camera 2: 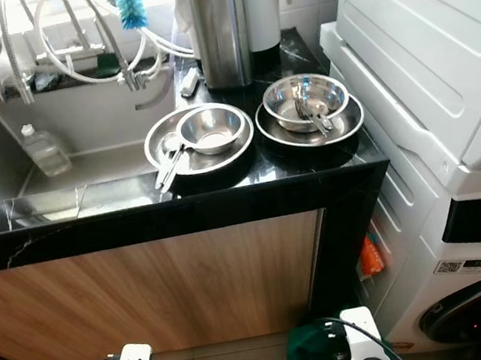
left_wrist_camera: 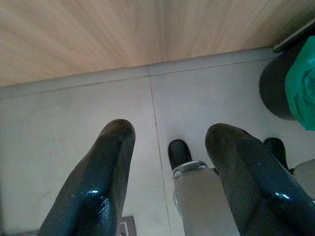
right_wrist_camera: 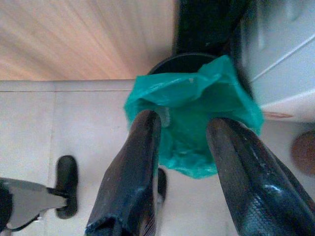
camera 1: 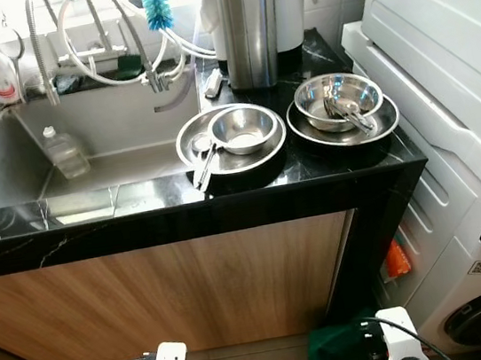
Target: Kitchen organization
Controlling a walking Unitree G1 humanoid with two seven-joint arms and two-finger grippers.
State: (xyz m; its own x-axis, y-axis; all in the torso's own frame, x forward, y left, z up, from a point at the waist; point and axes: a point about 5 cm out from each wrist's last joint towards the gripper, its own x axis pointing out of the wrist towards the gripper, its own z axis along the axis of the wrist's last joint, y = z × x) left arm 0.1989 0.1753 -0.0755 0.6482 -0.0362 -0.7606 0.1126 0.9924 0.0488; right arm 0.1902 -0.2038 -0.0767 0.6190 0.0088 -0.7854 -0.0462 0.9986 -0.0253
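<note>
Both arms idle, low over floor. Left tool [left_wrist_camera: 170,147] fingers apart, nothing between; right tool [right_wrist_camera: 184,142] apart too, above green bag [right_wrist_camera: 197,113]. Far up on black counter [camera 1: 329,172]: bowl [camera 1: 242,128] in plate [camera 1: 259,153] w/ ladle, 2nd bowl [camera 1: 338,99] w/ utensils right of it; sink [camera 1: 5,159] at left.

On my surface [camera 1: 328,168] I count two steel plates, the left plate [camera 1: 194,155] and the right plate [camera 1: 387,124], and two steel bowls, one [camera 1: 242,128] on the left, another [camera 1: 337,96] on the right. One clear bottle [camera 1: 65,152] lies in the one sink [camera 1: 6,168].
</note>
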